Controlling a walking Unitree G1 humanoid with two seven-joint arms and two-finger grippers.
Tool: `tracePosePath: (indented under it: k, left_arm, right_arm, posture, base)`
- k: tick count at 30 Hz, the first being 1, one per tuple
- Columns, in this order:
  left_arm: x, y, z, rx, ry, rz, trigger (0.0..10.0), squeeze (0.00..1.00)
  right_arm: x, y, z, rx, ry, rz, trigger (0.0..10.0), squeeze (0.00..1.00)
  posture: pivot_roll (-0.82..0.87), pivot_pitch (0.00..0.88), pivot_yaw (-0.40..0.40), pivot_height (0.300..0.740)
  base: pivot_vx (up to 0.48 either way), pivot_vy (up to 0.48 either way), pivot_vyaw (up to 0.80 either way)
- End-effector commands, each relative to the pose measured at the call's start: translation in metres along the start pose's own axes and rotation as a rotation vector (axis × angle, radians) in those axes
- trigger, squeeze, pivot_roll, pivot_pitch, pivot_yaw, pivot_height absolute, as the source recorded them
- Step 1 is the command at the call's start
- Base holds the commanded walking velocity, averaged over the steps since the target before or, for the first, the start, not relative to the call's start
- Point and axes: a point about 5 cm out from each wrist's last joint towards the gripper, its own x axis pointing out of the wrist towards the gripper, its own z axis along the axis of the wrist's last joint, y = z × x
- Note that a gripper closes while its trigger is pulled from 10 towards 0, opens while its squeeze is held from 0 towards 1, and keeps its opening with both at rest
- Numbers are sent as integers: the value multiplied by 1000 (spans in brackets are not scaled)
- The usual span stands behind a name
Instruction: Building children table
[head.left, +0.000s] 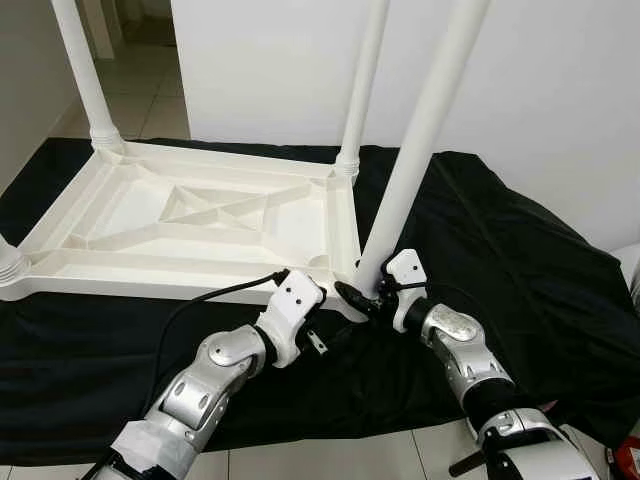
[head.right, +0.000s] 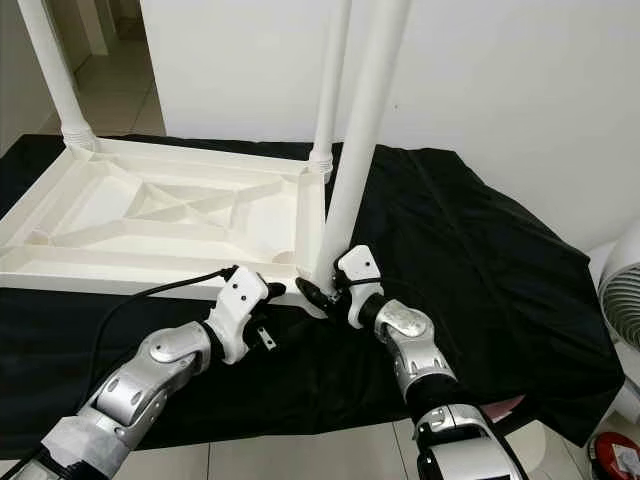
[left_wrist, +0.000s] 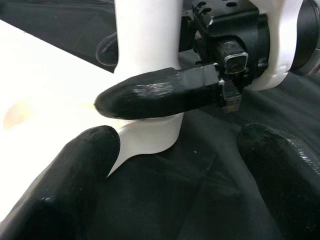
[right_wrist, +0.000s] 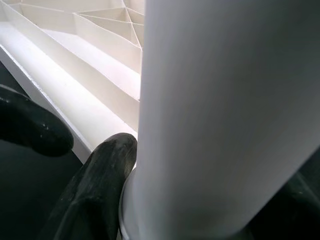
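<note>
Down at six o'clock, closest to the robot, its two silver arms reach forward over a black cloth (head.left: 520, 270) that covers a work table. At about seven o'clock the left gripper (head.left: 322, 338) sits just beside the near corner of the table; its two black fingers (left_wrist: 65, 175) are spread apart and hold nothing, though one fingertip comes very close to the corner. At about five o'clock the right gripper (head.left: 368, 297) has its fingers (right_wrist: 95, 185) squeezed around the bottom of a white table leg (head.left: 420, 130), one finger on each side. That leg stands at the near right corner and leans a little to the right as it goes up toward one o'clock.

Farther out, toward eleven o'clock, the white table top (head.left: 150, 235) lies upside down on the cloth, showing the crossed ribs under it. Two more legs stand at its far corners, one at eleven o'clock (head.left: 82, 60) and one at twelve o'clock (head.left: 365, 70). Behind them rises a white wall (head.left: 560, 100).
</note>
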Motion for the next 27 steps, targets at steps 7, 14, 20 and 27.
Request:
tracePosePath:
  k: [7, 14, 20, 27]
  left_arm:
    - [1, -12, 0, 12, 10, -138, 10000, 0]
    - [1, -14, 0, 6, 11, -138, 10000, 0]
    - [1, -15, -1, 3, 12, -133, 10000, 0]
    - [3, -15, -1, 3, 5, -129, 10000, 0]
  right_arm:
    - [0, 15, -11, 126, 55, -99, 10000, 0]
    - [4, 16, -4, 155, 61, -246, 10000, 0]
    - [8, 31, -6, 265, 134, -446, 10000, 0]
    - [9, 45, 0, 252, 105, -600, 10000, 0]
  posture:
    - [47, 21, -68, 740]
    - [42, 27, -70, 740]
    - [39, 26, -82, 740]
    - [42, 17, -91, 740]
  base:
    - [0, 0, 0]
    - [0, 0, 0]
    - [0, 0, 0]
    - [0, 0, 0]
